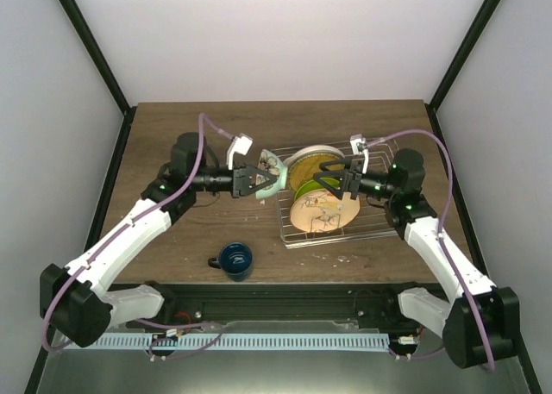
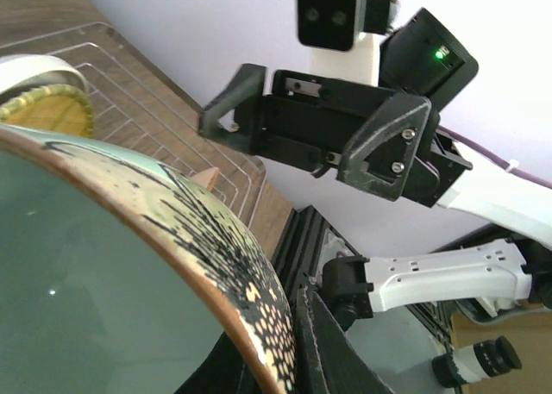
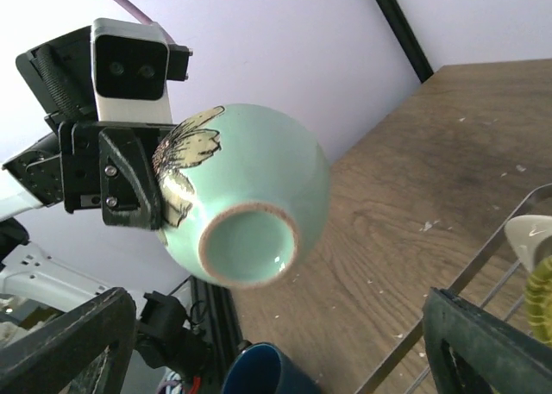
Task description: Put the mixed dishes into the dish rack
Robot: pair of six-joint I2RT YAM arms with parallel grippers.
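Mint-green glazed bowl hangs rim-clamped in the left claw beside the silver wire dish rack; right claw gapes empty. Next, probably, passing it to the right claw.

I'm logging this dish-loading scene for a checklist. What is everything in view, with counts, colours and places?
cream plate: 1, cream, rear of the rack
yellow plate: 1, yellow-orange, just in front of the cream one
green plate: 1, lime green, mid-rack
tan plate: 1, tan with a drawing, front of the rack
bowl: 1, pale mint, held off the table by the rack's left end
mug: 1, dark blue, on the table near the arms
rack: 1, silver wire, right of centre
table: 1, brown wood
left end effector: 1, black, shut on the bowl
right end effector: 1, black, open, over the rack
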